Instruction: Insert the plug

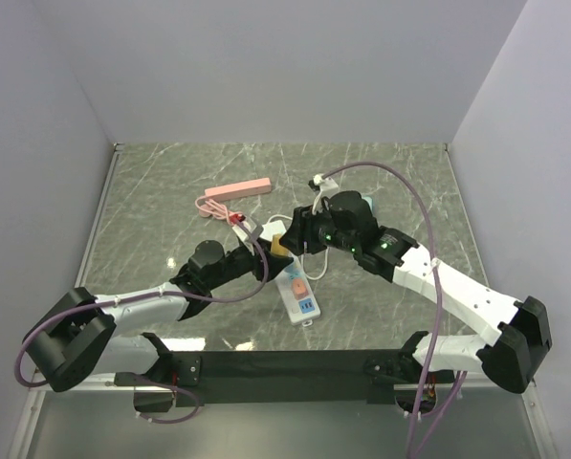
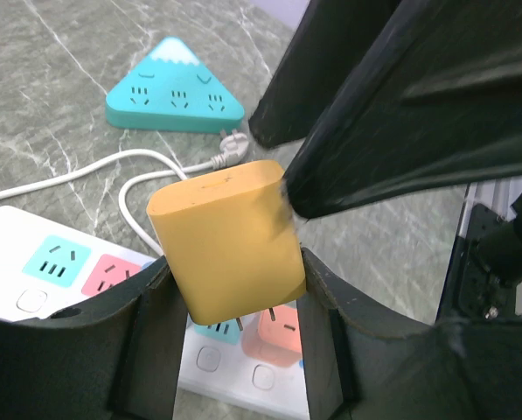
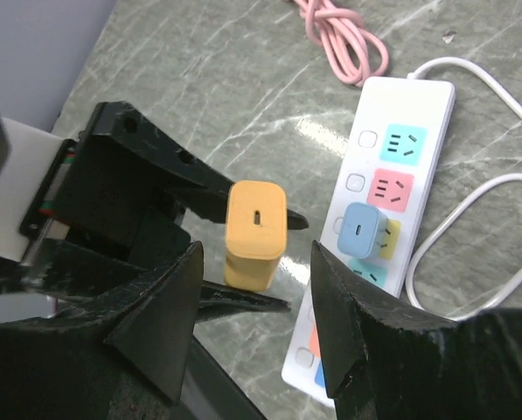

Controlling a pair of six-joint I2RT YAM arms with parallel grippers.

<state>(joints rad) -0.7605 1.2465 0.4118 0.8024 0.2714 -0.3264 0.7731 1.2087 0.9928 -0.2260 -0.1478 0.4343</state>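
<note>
The rounded orange charger plug (image 2: 226, 232) is clamped in the left gripper (image 2: 234, 297); jaws of the right gripper (image 3: 256, 271) are spread apart.

You've got the yellow charger (image 2: 226, 241) pinched in the left gripper (image 2: 239, 293), prongs poking down over the white power strip (image 2: 33, 262). The right gripper (image 2: 274, 168) crowds its top right corner; can't tell if it's touching. Behind sit a teal triangle socket block (image 2: 173, 87) and a white cable (image 2: 112, 162).

Three power strips are here: white strip (image 3: 409, 94), pink strip (image 1: 239, 188), teal triangular strip (image 2: 173, 87). Three charger plugs show: orange plug (image 2: 226, 241), blue plug (image 3: 359, 229), salmon plug.
</note>
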